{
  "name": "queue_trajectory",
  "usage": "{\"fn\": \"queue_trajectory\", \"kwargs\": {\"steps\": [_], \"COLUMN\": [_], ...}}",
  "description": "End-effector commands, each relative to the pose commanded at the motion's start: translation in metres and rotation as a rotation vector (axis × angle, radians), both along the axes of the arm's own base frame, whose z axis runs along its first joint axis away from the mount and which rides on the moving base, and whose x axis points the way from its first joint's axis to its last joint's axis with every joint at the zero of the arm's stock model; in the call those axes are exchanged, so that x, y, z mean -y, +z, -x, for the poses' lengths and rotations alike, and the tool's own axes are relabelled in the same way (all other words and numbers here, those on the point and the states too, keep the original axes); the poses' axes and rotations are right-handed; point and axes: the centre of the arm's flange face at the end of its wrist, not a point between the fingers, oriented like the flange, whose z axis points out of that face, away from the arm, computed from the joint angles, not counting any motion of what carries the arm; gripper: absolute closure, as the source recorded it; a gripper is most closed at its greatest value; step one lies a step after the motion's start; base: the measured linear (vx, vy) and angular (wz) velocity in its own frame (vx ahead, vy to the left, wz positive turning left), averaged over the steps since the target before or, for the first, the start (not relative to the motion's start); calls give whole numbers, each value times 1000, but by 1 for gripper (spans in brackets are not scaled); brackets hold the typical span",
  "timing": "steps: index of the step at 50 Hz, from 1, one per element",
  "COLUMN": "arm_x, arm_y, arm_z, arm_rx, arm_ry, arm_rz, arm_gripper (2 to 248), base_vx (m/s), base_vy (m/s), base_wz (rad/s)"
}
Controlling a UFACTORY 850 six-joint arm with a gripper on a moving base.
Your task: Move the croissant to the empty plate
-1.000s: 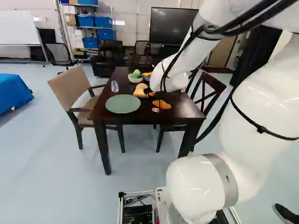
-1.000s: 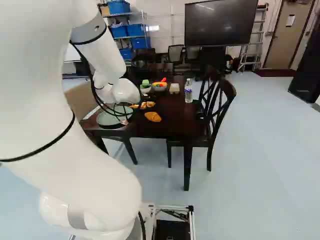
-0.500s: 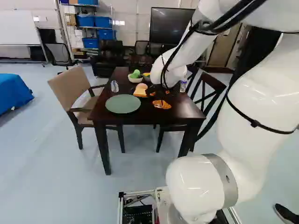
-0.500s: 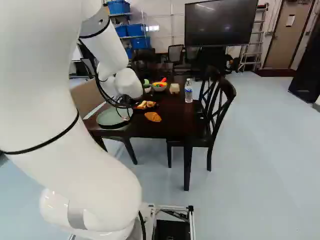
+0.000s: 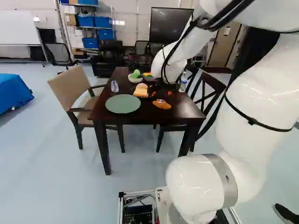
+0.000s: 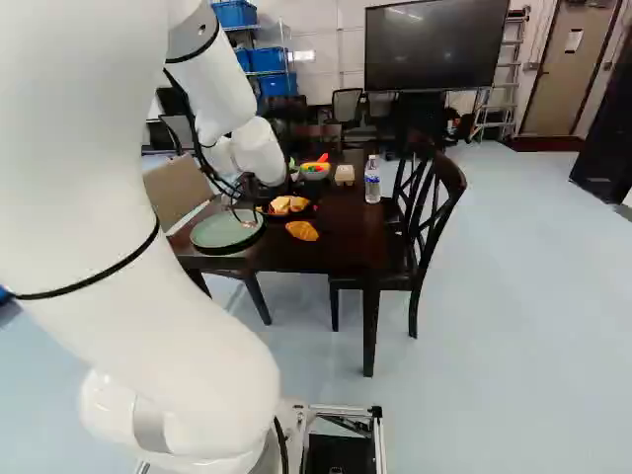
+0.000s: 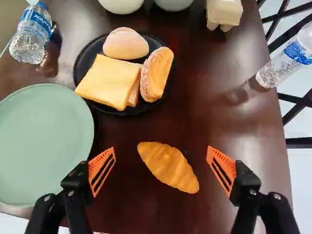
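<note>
Because the ridged orange, crescent-shaped croissant [image 7: 168,166] lies aslant on the dark wooden table [image 7: 209,109] below the black, orange-padded gripper [image 7: 161,150], whose fingers stand apart, an uncentred descent could roll it.

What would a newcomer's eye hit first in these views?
First, the bulky white arm, looming at the right of the left base view and reaching over the dark table. Next, in the wrist view, the golden croissant on the tabletop between the open gripper's orange pads. Then the big, empty green plate beside the gripper.
</note>
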Motion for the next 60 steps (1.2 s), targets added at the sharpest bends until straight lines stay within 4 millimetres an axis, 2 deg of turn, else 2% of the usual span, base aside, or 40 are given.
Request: {"fn": "queue_trajectory", "kwargs": {"steps": [37, 50, 60], "arm_x": [12, 13, 13], "arm_y": [35, 50, 50], "arm_z": [-14, -10, -9], "arm_rx": [-162, -194, -202], "arm_ry": [-40, -45, -46], "arm_rz": [18, 22, 23], "arm_gripper": [3, 3, 3], "base_vx": [0, 0, 0], "base_vy": [0, 0, 0], "base_wz": [0, 0, 0]}}
